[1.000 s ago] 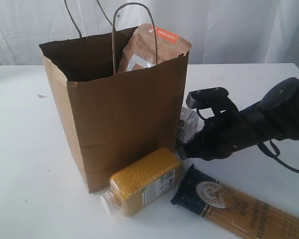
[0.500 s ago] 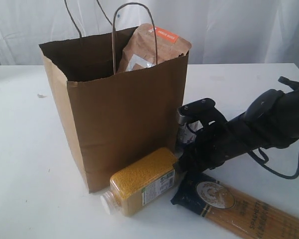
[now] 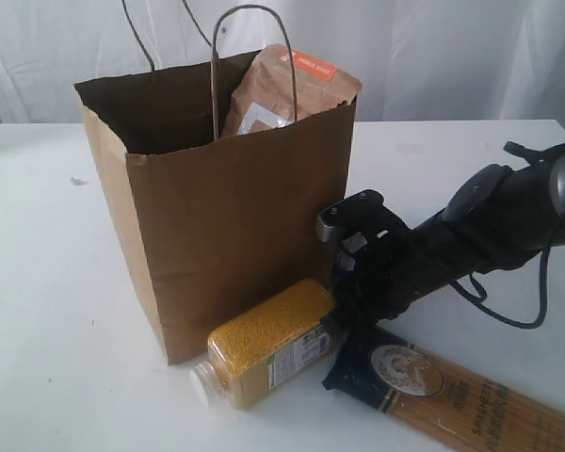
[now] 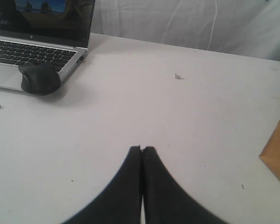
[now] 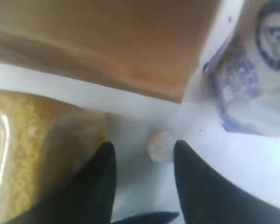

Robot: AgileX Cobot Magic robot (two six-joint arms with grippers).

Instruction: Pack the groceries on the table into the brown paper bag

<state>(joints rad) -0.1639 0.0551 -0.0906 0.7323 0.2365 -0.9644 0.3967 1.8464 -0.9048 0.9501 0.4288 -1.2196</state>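
At the bag's right front corner, low over the table (image 3: 47,311): my right gripper (image 5: 143,148) points down with its jaws parted and nothing between them except bare tabletop and a small pale blob (image 5: 159,145), too blurred to identify. I grasp nothing there.

Position of items relative to that hand:
- yellow-grain bottle (image 3: 268,344): lies on its side, its base end just beside one fingertip; whether they touch, cannot tell.
- small white-blue carton (image 5: 254,70): beyond the other finger, apart from it, standing next to the brown paper bag (image 3: 235,226).
- bag wall: directly ahead of the fingertips.
- long spaghetti pack (image 3: 452,391): flat on the table, its dark end just under my right arm (image 3: 452,245) in the exterior view.

Appearance: bottle is clear, packed with fine yellow grain, white cap pointing away from my hand, label on its flank. Bag stands upright and open, twisted loop handles up; the brown pouch with orange label (image 3: 287,89) sticks out of its top.

My left gripper (image 4: 142,151) is clenched, empty, over bare table, well apart from the groceries; a laptop (image 4: 37,28) and a mouse (image 4: 39,78) lie beyond it.
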